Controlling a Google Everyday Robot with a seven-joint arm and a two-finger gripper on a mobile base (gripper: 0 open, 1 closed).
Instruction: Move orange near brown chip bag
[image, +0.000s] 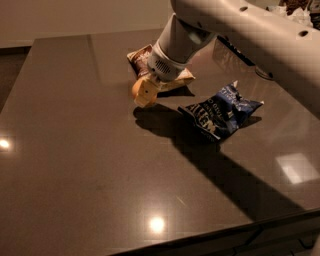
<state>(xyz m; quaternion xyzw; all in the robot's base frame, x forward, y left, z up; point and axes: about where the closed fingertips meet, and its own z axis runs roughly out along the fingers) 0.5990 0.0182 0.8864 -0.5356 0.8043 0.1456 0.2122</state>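
My gripper (143, 96) hangs from the white arm near the middle of the dark table (75, 150). It is shut on the orange (136, 89), a small round fruit showing at the gripper's left side, held just above the table. The brown chip bag (142, 56) lies right behind the gripper, mostly hidden by my wrist; its dark brown end and a cream edge (177, 82) show.
A wrinkly blue and white chip bag (221, 111) lies to the right of the gripper. The arm's shadow runs toward the table's front right edge. Clutter sits at the far right corner (300, 10).
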